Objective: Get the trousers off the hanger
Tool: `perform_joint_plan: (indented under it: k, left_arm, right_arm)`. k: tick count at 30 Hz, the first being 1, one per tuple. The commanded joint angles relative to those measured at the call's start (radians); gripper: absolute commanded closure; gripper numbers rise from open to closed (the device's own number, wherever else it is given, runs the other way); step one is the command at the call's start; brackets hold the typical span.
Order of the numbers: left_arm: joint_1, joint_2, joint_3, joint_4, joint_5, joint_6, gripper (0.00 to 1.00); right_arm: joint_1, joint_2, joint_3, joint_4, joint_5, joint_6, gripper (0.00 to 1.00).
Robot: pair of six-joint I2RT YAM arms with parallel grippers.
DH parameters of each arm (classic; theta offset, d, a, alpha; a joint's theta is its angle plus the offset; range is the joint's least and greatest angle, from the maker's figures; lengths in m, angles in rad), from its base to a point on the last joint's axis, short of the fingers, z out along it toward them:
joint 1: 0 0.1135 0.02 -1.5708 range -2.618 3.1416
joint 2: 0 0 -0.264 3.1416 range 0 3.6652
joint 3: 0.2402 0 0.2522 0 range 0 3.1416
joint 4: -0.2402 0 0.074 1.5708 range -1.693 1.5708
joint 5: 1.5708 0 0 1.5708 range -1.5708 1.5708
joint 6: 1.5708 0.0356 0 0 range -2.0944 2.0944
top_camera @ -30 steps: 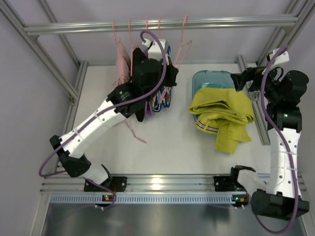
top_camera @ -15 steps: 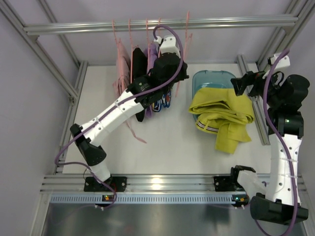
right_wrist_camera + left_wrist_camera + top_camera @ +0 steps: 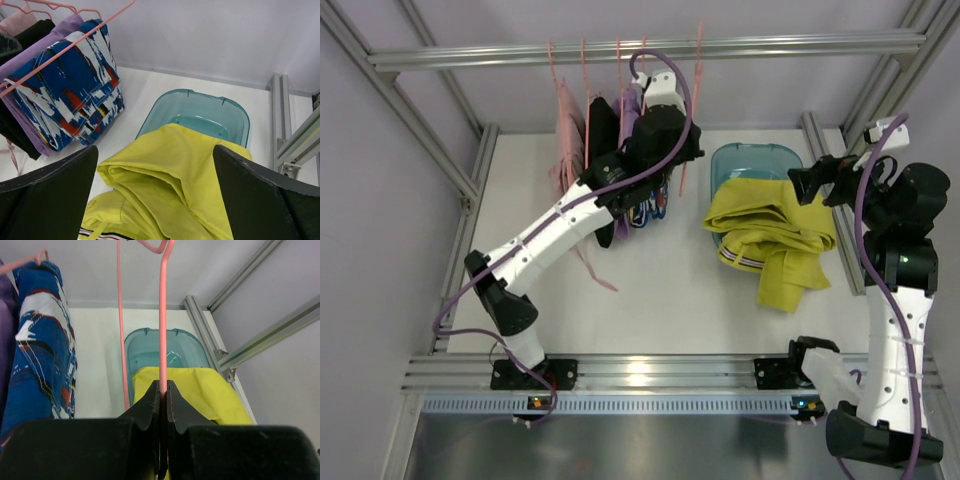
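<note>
Below the rail [image 3: 770,44], just right of the blue patterned garment [image 3: 42,340], the left claw [image 3: 163,392] is pinched tight on the bare pink hanger [image 3: 162,315]. Further right, the yellow trousers [image 3: 770,235] lie heaped over 1 teal tub [image 3: 232,112] on the tabletop [image 3: 660,290]. The right claw [image 3: 155,150] hovers near them, spread wide.

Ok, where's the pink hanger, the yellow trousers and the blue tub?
pink hanger [image 3: 162,315]: left wrist view, on its straight wire.
yellow trousers [image 3: 770,235]: top view, middle of the cloth.
blue tub [image 3: 210,107]: right wrist view, on its inside wall.
</note>
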Motion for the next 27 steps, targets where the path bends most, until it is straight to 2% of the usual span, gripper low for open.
perform_joint_plan:
  k: [1, 5, 11, 15, 16, 19, 20, 22, 23, 27]
  left_arm:
    - [0.026, 0.056, 0.105, -0.020, 0.008, 0.031, 1.00]
    - [0.037, 0.093, 0.132, -0.020, 0.036, 0.031, 1.00]
    - [0.045, 0.087, 0.074, -0.022, 0.098, 0.007, 1.00]
    - [0.040, 0.028, -0.017, -0.023, 0.154, -0.015, 0.82]
    - [0.040, 0.011, -0.040, -0.022, 0.166, -0.016, 0.74]
    - [0.037, -0.041, -0.051, -0.020, 0.183, 0.023, 0.63]
    - [0.036, -0.069, -0.051, -0.017, 0.193, 0.039, 0.46]
    - [0.036, -0.095, -0.045, -0.012, 0.203, 0.100, 0.33]
    - [0.036, -0.110, -0.039, -0.012, 0.206, 0.120, 0.23]
    - [0.037, -0.186, -0.042, -0.011, 0.241, 0.230, 0.01]
  right_arm:
    - [-0.004, -0.015, -0.001, 0.011, -0.004, 0.013, 0.01]
    - [-0.004, -0.032, 0.010, -0.006, 0.002, -0.005, 0.01]
    - [-0.004, -0.036, 0.021, -0.023, 0.005, -0.019, 0.01]
    - [-0.002, -0.030, 0.031, -0.021, 0.005, -0.015, 0.00]
    - [-0.002, -0.030, 0.035, -0.018, 0.005, -0.013, 0.01]
    - [-0.002, -0.029, 0.038, -0.016, 0.001, -0.005, 0.01]
    - [-0.002, -0.027, 0.042, -0.016, 0.001, -0.002, 0.01]
    - [-0.004, -0.026, 0.048, -0.016, -0.003, 0.002, 0.01]
    - [-0.002, -0.024, 0.054, -0.016, -0.004, 0.007, 0.00]
    - [-0.002, -0.026, 0.067, -0.015, -0.015, 0.018, 0.00]
